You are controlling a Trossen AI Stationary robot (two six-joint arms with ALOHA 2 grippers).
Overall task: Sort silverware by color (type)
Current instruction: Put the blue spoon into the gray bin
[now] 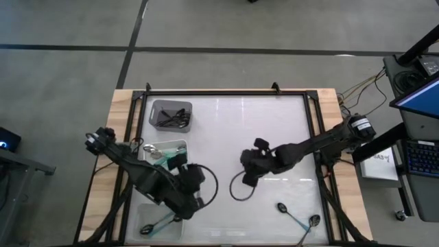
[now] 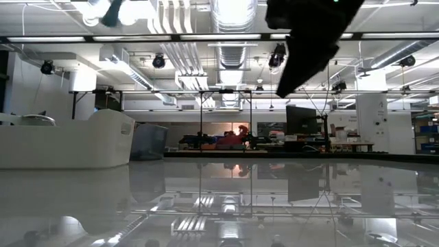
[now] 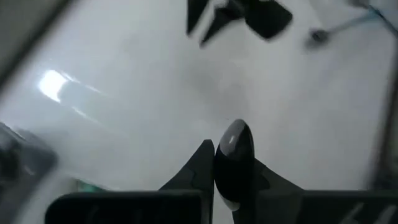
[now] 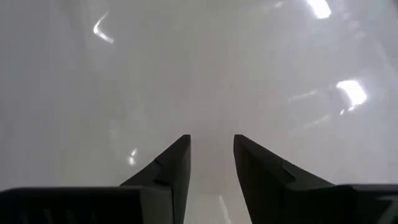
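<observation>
L gripper, jaws clenched on a black-bowled spoon, sits near the worktop's front-left, just beside the clear bin w/ teal-handled spoons. Grey bin behind holds black ones. R gripper at mid-worktop, jaws released, nothing between. Two teal-handled spoons lie front-right, well apart from both; another spoon front-left.

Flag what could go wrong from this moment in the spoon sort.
The left gripper pinches a black-bowled spoon near its bowl only; it might slip or swing before reaching a bin. The left arm hangs over the clear bin and the white bin, so it could knock them. Two teal-handled spoons lie crossed near the table edge; picking one may drag the other off.
</observation>
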